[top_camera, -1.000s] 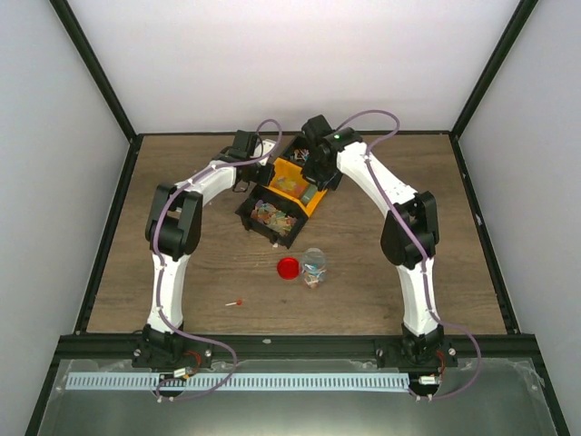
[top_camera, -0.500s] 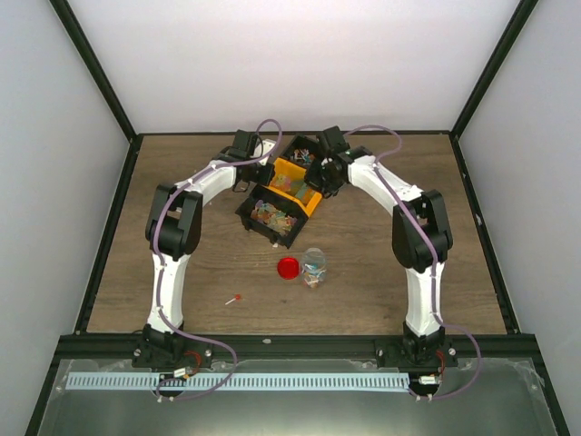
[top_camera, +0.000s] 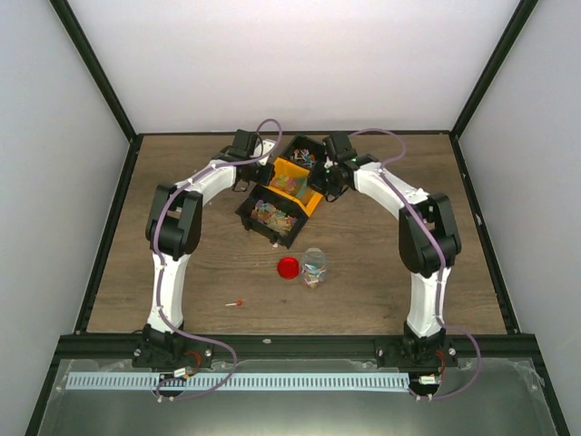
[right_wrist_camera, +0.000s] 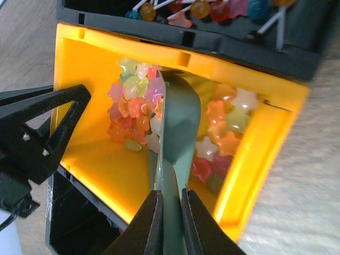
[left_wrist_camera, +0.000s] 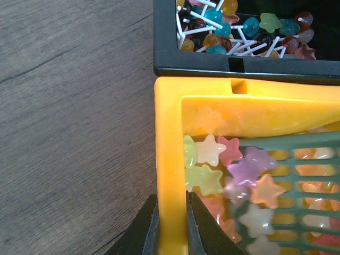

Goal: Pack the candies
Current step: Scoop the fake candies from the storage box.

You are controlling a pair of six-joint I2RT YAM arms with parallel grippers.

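Located the candies [right_wrist_camera: 133, 101] as a heap of pastel stars in the yellow bin [right_wrist_camera: 85, 53]. Found more, stick-type, in the black bin [left_wrist_camera: 191, 66] touching it behind, and a mixed lot in the front black tray [top_camera: 272, 234]. Noted some colour already inside the clear jar [top_camera: 314, 264], upright on the desk [top_camera: 363, 300] nearer the bases, just beside the red lid [top_camera: 288, 267]. Spotted one stray stick sweet [top_camera: 238, 302] well apart, left of the lid.

Seen the green scoop [right_wrist_camera: 178, 138] dipped into the stars, slotted blade lying over them, handle pinched in the closed right jaws. Seen the left jaws clamped across the yellow bin's side wall, steadying it.

Compared with a second ago: recorded a swing of the right wrist from over the bin to its right side and lower, bringing the scoop down into the heap. No shift noted in left arm, jar or lid.

Judged as mid-scoop, with nothing lifted yet. Next, presumably: draw under the stars, raise level, carry to the jar mouth. Risk of stars sliding off in transit.
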